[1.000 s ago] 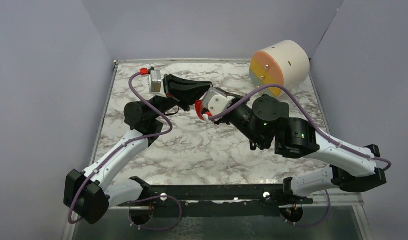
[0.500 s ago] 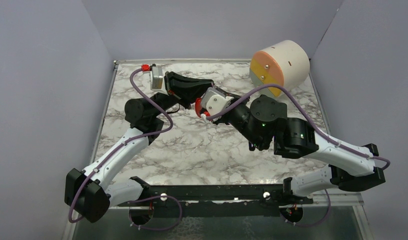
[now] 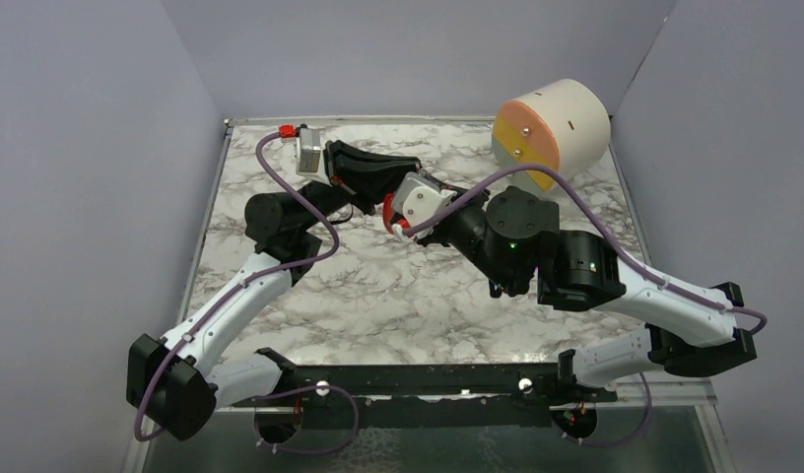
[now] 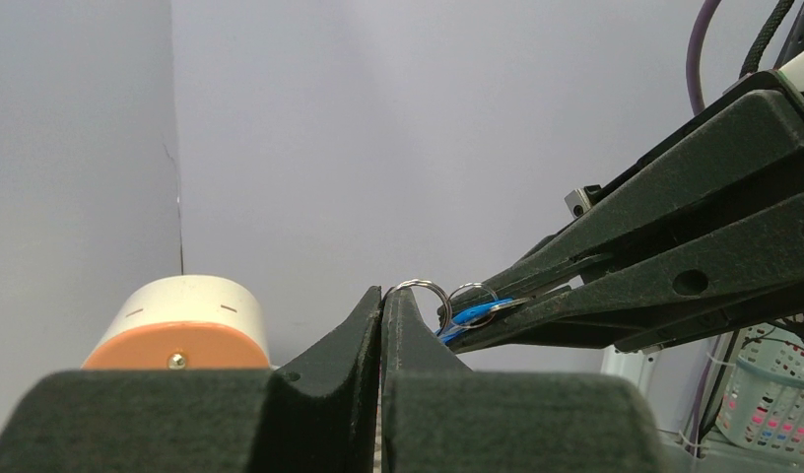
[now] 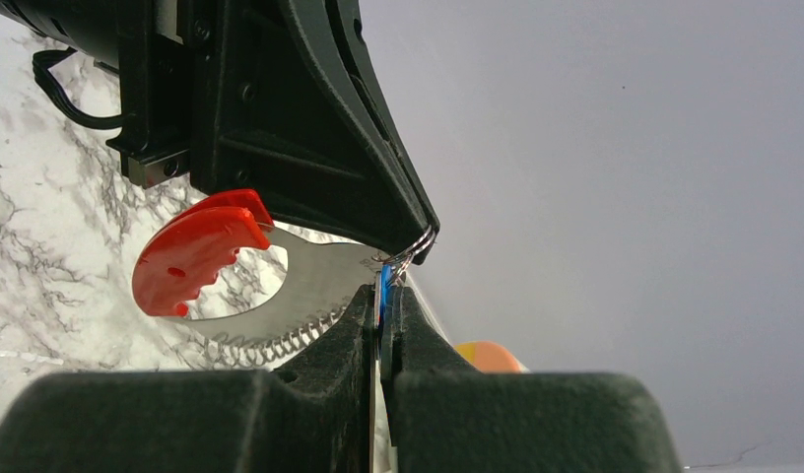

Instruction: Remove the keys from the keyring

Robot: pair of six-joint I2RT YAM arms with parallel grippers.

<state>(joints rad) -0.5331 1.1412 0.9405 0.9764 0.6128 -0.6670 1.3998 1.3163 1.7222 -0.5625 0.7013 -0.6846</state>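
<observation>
One tiny blue-headed key (image 4: 467, 315), pinched in the nearly closed right pincer (image 5: 381, 293). Two small silver wire rings (image 4: 421, 289); left pincer (image 4: 382, 295), closed, clamps the nearer. One bright red curved keyring (image 5: 196, 254) on a toothed silver plate (image 5: 314, 288), part-hidden behind left pincer, over marble desk (image 3: 398, 296).

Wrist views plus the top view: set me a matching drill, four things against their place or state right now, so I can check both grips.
Things:
1. left gripper
2. right gripper
3. round drawer unit
4. red-handled toothed piece

Places or states:
A. at the far right corner of the table
B. shut on the blue key
C. dangling beside the fingertips
D. shut on a silver ring

Pairs: 1-D, 2-B, 3-A, 4-C.
</observation>
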